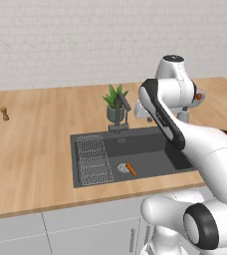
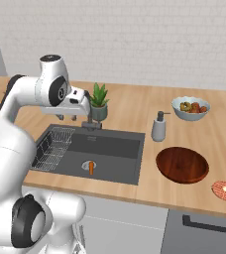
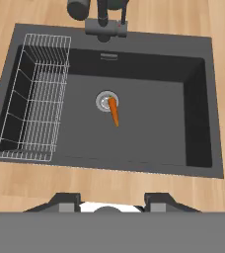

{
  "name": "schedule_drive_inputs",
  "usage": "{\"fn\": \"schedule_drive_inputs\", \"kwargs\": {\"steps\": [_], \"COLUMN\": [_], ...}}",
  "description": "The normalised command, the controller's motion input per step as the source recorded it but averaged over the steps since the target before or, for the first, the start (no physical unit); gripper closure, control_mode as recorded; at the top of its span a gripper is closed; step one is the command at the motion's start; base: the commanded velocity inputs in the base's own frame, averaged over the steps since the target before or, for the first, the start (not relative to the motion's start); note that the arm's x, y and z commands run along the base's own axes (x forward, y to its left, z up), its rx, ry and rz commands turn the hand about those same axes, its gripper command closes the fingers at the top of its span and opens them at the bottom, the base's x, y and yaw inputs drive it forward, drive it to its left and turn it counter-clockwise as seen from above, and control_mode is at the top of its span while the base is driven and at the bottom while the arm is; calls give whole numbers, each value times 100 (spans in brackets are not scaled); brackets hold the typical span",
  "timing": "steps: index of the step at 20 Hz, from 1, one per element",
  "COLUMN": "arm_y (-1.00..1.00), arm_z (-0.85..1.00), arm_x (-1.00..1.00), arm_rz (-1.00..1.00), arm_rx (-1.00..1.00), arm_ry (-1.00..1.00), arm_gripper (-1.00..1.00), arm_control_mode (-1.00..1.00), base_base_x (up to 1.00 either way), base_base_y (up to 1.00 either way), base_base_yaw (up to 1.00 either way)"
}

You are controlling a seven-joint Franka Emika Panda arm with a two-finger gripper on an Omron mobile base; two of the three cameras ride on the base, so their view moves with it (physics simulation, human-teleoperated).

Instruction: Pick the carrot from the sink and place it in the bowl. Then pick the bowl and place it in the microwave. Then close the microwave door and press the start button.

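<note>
lying orange tapered carrot (image 3: 114, 111)

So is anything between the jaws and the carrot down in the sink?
Nothing visible. The thin orange carrot lies bare on the floor of the dark grey sink, one end at the round silver drain; the wire rack stands off to one side.

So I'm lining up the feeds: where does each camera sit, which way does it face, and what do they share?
Left base view: behind the arm on its left, facing forward and down at the sink; arm rises lower right.
Right base view: behind on the right, same sink, bowl right of it; arm lower left.
Hand view: on the hand, looking down into the sink; gripper tips at the bottom.
All three share the carrot at the drain, the rack and the faucet.
</note>
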Motion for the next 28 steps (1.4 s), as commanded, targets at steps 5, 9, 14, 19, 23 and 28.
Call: {"fn": "schedule_drive_inputs", "kwargs": {"steps": [5, 9, 14, 19, 23, 28], "arm_y": [-3, -16, -27, -9, 0, 0], "arm_z": [-3, -26, -63, -67, -46, -39], "arm_x": [-34, -58, -10, 23, 57, 66], "arm_rz": [0, 0, 0, 1, 1, 0], "arm_rx": [0, 0, 5, 7, 1, 0], "arm_ry": [-1, -4, 0, -2, 0, 5], "arm_gripper": [-100, -100, -100, -100, -100, -100], "arm_control_mode": [-100, -100, -100, -100, -100, -100], "base_base_x": [0, 0, 0, 0, 0, 0], "base_base_y": [0, 0, 0, 0, 0, 0], "base_base_yaw": [0, 0, 0, 0, 0, 0]}}
